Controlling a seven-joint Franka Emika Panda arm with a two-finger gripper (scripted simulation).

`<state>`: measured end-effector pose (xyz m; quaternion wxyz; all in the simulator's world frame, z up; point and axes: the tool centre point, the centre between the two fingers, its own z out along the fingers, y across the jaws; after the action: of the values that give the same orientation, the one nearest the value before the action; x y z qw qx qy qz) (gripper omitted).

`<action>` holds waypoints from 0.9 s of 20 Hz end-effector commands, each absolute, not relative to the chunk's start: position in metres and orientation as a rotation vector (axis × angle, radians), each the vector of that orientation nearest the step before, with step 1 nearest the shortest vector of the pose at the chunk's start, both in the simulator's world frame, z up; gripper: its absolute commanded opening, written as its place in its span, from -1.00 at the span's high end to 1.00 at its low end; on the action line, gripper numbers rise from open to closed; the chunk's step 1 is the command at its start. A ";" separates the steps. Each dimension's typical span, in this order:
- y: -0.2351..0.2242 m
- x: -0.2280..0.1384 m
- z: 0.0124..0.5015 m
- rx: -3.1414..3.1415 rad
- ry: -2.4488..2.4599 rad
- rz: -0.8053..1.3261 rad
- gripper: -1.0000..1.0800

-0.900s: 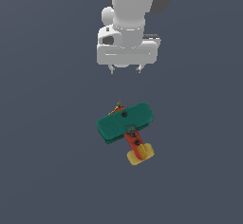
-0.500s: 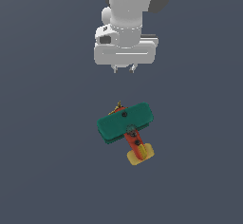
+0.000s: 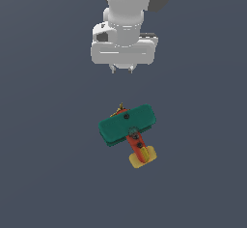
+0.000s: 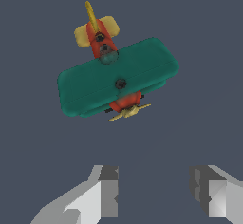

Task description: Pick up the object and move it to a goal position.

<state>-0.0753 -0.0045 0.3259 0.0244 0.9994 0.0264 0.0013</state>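
The toy biplane (image 3: 128, 128) lies on the flat grey floor, with teal-green wings, a red-orange body, yellow tail fins and a yellowish propeller. It also shows in the wrist view (image 4: 116, 74), propeller end toward the fingers. My gripper (image 3: 122, 69) hangs above the floor, behind the biplane in the exterior view and apart from it. In the wrist view the gripper (image 4: 154, 197) is open, with a wide empty gap between its two fingers (image 4: 108, 194).
A plain dark grey floor (image 3: 48, 164) surrounds the plane. The arm's white wrist body (image 3: 124, 48) stands above the gripper. No other object shows.
The gripper has shifted a little toward the exterior view's left and slightly up in the picture. The biplane has not moved.
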 end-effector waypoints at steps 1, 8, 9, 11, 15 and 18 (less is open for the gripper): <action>-0.005 -0.075 0.326 3.090 0.083 0.005 -0.23; -0.004 -0.075 0.322 3.112 0.078 -0.008 -0.23; -0.004 -0.075 0.321 3.117 0.076 -0.011 -0.23; -0.004 -0.075 0.319 3.130 0.074 -0.017 -0.23; -0.004 -0.075 0.313 3.163 0.066 -0.034 -0.23; -0.003 -0.075 0.308 3.195 0.058 -0.050 -0.23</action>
<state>-0.0747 -0.0036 0.3108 -0.0189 0.9995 0.0195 -0.0131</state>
